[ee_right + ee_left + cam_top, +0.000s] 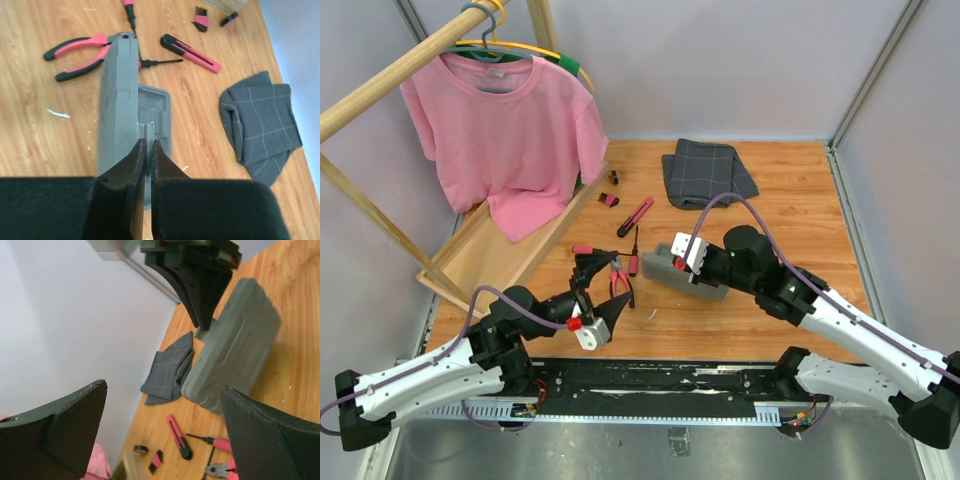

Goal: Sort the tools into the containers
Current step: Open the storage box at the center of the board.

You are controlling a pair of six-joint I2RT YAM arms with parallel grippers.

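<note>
A pink shirt (505, 130) hangs on a wooden rack (380, 80) at the far left of the tabletop (800, 220). The left fingers (588, 268) are spread wide and hold nothing. They point toward the middle of the tabletop.

Just to their right lie the pliers (618, 279), with pink handles. Beside them is the screwdriver (633, 252), its pink handle toward the arms. Farther back the knife (635, 216), red and black, lies at a slant. Two small black-and-red bits (610, 199) sit near the foot of the rack. All these tools lie loose on the wood; none of them is in a container.

Right of the screwdriver is the grey case (682, 272). The right wrist view shows one half standing on edge and a shallower half lying flat beside it. The screwdriver's shaft runs just behind the upright half. The right fingers (140, 160) are all but closed, pinching a thin grey edge of the case from above. I cannot tell which part of the case that edge belongs to. In the left wrist view the case is tilted under the right arm's black fingers.

Behind the case, well apart from it, a folded grey checked cloth (708, 172) lies near the back wall.
</note>
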